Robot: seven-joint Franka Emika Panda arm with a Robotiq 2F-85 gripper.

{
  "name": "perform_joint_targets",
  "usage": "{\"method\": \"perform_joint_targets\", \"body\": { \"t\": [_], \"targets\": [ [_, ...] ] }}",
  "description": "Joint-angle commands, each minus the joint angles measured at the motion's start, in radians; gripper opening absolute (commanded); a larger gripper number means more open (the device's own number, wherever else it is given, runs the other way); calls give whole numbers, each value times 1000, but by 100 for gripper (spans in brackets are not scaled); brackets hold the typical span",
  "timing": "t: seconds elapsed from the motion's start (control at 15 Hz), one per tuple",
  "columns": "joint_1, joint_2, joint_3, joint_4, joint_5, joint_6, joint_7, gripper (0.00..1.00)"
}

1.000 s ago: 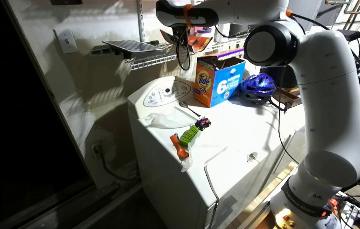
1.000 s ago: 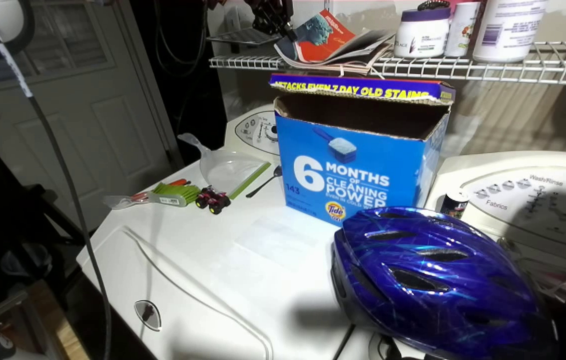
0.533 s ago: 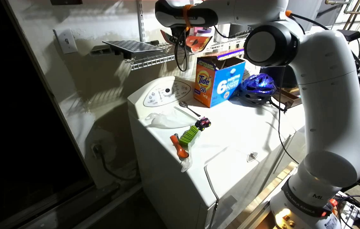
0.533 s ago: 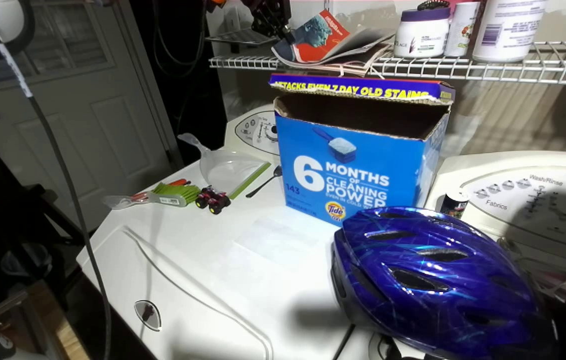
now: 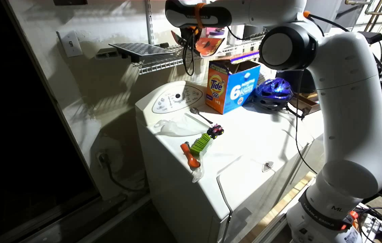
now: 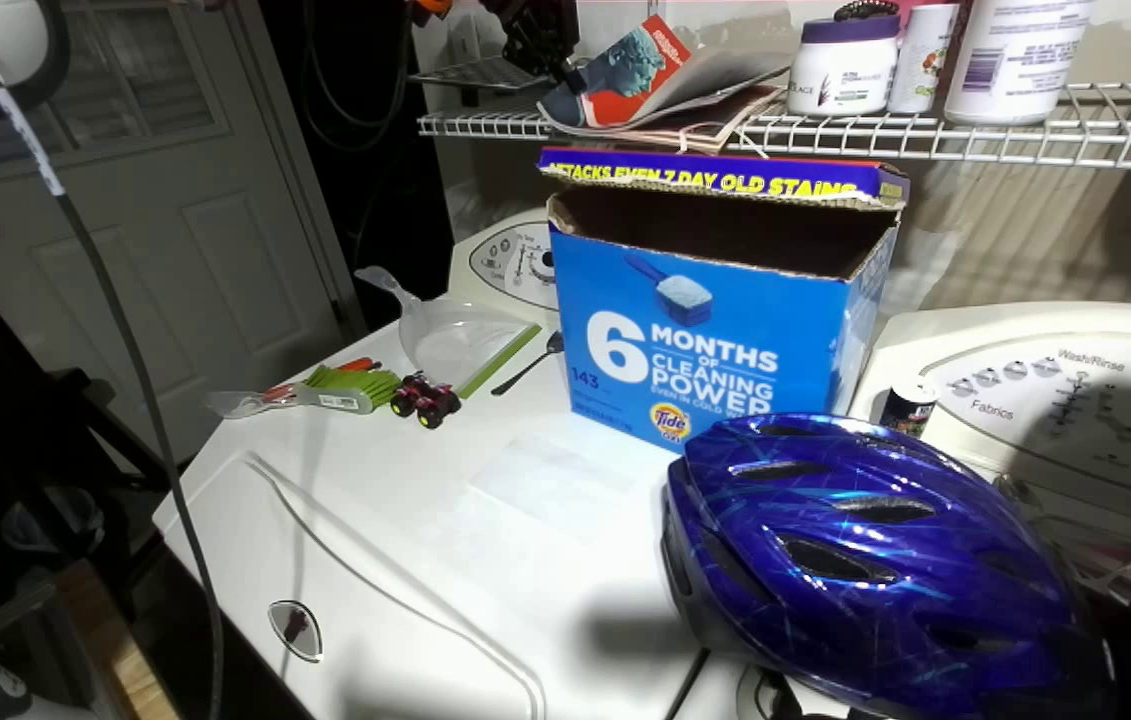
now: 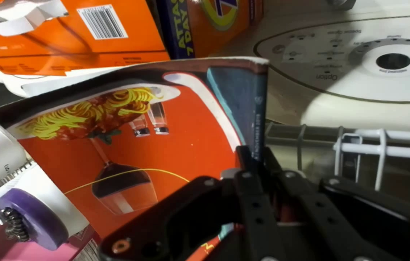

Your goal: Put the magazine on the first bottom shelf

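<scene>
The magazine [image 6: 630,85] has an orange-red cover with a blue face and white lettering. It lies partly open and tilted at the wire shelf [image 6: 985,140] above the machines, its spine edge toward my gripper [image 6: 570,75]. It also shows in an exterior view [image 5: 210,46], below the arm's wrist. In the wrist view, the magazine [image 7: 190,145] spreads left from my gripper [image 7: 253,154], and its dark spine edge is between the two fingertips. The gripper is shut on that spine. Whether the loose pages under the cover belong to it, I cannot tell.
A blue and orange Tide box [image 6: 715,320] stands open just below the shelf. White bottles [image 6: 840,70] stand on the shelf right of the magazine. A dark flat panel [image 5: 140,49] lies at the shelf's end. A blue helmet [image 6: 875,560] and toy truck [image 6: 425,400] sit below.
My gripper and the magazine's spine edge have shifted slightly left in an exterior view. The cover has tilted a little, and the cable hanging at the wrist has swung left.
</scene>
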Motion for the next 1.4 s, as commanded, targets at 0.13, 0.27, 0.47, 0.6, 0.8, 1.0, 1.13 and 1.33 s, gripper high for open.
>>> {"method": "perform_joint_targets", "body": {
  "t": [0.13,0.27,0.47,0.6,0.8,1.0,1.13,1.33],
  "targets": [
    [-5,4,10,9,19,48,17,36],
    [-3,2,9,6,13,64,15,40],
    [0,-4,7,-1,7,80,17,61],
    [5,-14,2,-13,-3,80,23,73],
    [4,-31,5,-36,5,65,19,96],
    [-13,-54,20,-66,35,70,-3,100],
    [-25,-80,24,-101,43,78,-6,100],
    [-48,-138,32,-175,58,89,-25,100]
  ]
}}
